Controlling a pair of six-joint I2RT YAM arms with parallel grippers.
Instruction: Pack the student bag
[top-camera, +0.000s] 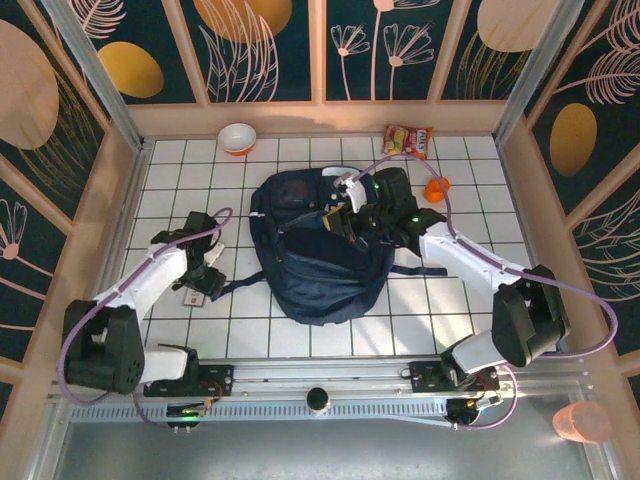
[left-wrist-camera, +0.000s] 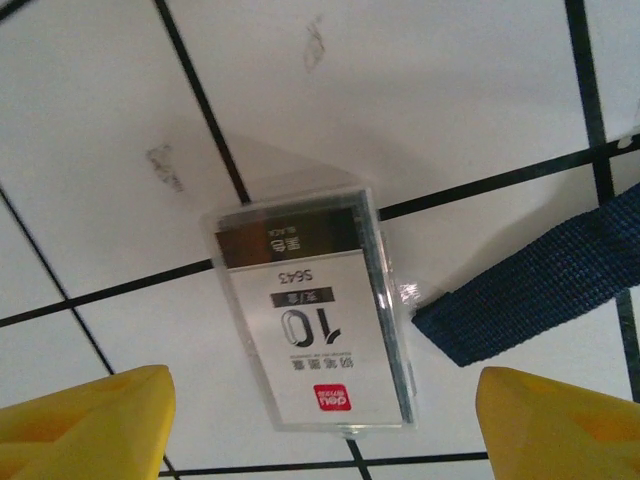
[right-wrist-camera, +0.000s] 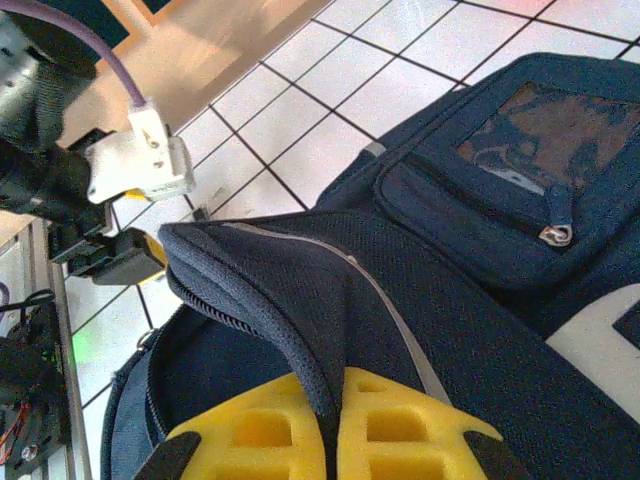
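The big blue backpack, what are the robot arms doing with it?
The right gripper is pinching the opened edge of the backpack, holding it up. The left gripper hangs open above a small clear box on the white tiles, beside a blue strap. The box is not gripped yet, and not in the bag.

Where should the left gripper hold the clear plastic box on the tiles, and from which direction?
Grip the clear plastic box across its two long edges, coming straight down. It lies flat, label up, narrower than the open left gripper. Mind the blue strap end close beside one long edge.
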